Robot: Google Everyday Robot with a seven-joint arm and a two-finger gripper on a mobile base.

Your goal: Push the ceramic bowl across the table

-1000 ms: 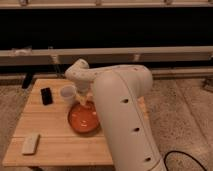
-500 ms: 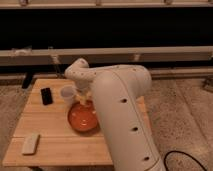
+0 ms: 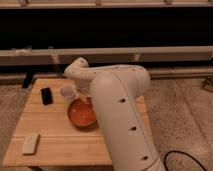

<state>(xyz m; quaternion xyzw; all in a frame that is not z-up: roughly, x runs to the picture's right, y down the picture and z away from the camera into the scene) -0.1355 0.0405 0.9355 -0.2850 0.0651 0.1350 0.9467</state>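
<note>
An orange ceramic bowl (image 3: 81, 114) sits near the middle of the wooden table (image 3: 55, 142). My white arm reaches in from the right and bends over the bowl's far edge. The gripper (image 3: 87, 99) is at the bowl's far right rim, mostly hidden behind the arm. A small white cup (image 3: 67, 91) stands just behind the bowl on the left.
A black phone-like object (image 3: 46, 95) lies at the table's back left. A pale flat remote-like object (image 3: 31, 143) lies near the front left corner. A wall rail and dark window run behind the table. A cable (image 3: 182, 160) lies on the floor at the right.
</note>
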